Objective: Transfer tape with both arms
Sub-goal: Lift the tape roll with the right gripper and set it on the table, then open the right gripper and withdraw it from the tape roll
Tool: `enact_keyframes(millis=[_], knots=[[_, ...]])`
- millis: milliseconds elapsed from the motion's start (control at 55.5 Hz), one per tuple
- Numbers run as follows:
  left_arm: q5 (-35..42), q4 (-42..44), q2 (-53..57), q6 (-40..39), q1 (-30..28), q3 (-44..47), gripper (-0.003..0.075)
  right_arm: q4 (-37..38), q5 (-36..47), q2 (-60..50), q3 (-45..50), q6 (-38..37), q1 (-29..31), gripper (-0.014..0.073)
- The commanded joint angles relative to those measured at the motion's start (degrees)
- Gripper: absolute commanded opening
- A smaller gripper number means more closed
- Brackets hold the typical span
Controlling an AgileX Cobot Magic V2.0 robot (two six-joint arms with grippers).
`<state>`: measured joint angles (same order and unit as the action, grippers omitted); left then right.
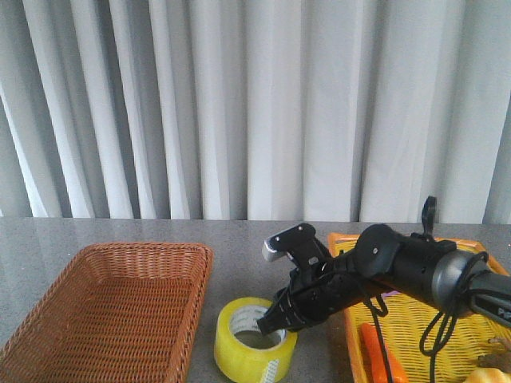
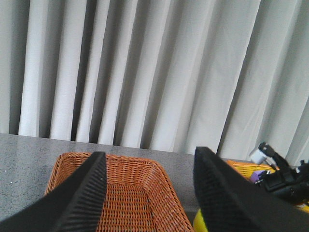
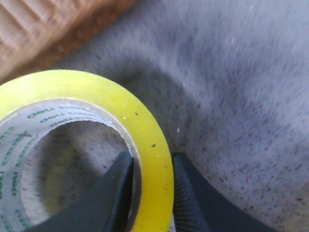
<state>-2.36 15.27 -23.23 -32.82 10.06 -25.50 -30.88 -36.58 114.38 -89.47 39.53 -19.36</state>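
Straddling the near wall of the tape [image 1: 254, 345], the right gripper [image 1: 271, 321] has one finger [image 3: 108, 193] inside the white printed core and the other outside the yellow band; both pads press the wall, so the pincer is closed on the roll. The roll is held tilted just over the grey table [image 1: 239, 239], hole up.

Position: the tape is between the brown wicker basket [image 1: 108, 307] and the yellow basket [image 1: 399, 319], just beside the wicker basket's right rim and near the front edge of the front view. A strip of bare table separates it from the yellow basket's left edge.

The right arm [image 1: 399, 267] reaches in from the right, crossing over the yellow basket's left side, where an orange carrot-like item [image 1: 382, 355] lies under it.

The left gripper [image 2: 149, 193] holds nothing; its two ribbed black fingers [image 2: 79, 198] stand wide apart. Through the gap its wrist camera sees the wicker basket's interior, with a yellow sliver of the tape showing past the basket's right side.

Open room: bare table behind both baskets, up to the grey curtain [image 1: 255, 104]. The wicker basket's rim stands above the table.
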Motion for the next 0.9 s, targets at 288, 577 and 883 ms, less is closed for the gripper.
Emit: enact_keyframes(millis=[288, 577, 883], knots=[[3.78, -0.11, -0.64, -0.46, 0.42, -1.92, 0.0398, -2.12, 5.35, -2.89, -2.34, 0.25, 0.21, 0.0276], [3.78, -0.11, -0.64, -0.46, 0.42, -1.92, 0.0398, -2.13, 6.58, -6.06, -2.34, 0.02, 0.27, 0.0419], [3.78, -0.11, -0.64, -0.46, 0.42, -1.92, 0.0398, -2.13, 2.27, -20.46, -2.29, 0.02, 2.60, 0.0399]])
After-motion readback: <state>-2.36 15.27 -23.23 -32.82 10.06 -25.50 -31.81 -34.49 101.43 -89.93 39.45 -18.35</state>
